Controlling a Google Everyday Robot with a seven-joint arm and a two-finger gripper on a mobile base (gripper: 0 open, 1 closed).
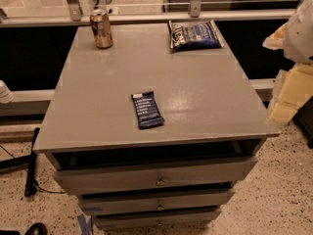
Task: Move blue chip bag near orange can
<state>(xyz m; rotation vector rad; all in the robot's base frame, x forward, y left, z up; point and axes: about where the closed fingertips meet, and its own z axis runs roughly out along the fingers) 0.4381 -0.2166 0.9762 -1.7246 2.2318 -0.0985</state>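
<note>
Near centre of the grey cabinet top [205,106]: flat dark blue bar wrapper [147,110]. Right edge, beside the top: cream-coloured gripper [287,97], wide open. Far right: puffy, crinkled blue chip bag [194,35] with white lettering, lying flat, well apart from the upright copper-orange can [101,29] at far left. The bag is probably light, soft and slippery, so pinch a sealed edge.

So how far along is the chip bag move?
Nothing done yet. The blue chip bag lies back right on the cabinet top, apart from the orange can at back left. Nothing in hand: the gripper hangs off the right edge, away from the bag. Left: reach, grasp, carry it beside the can.
</note>
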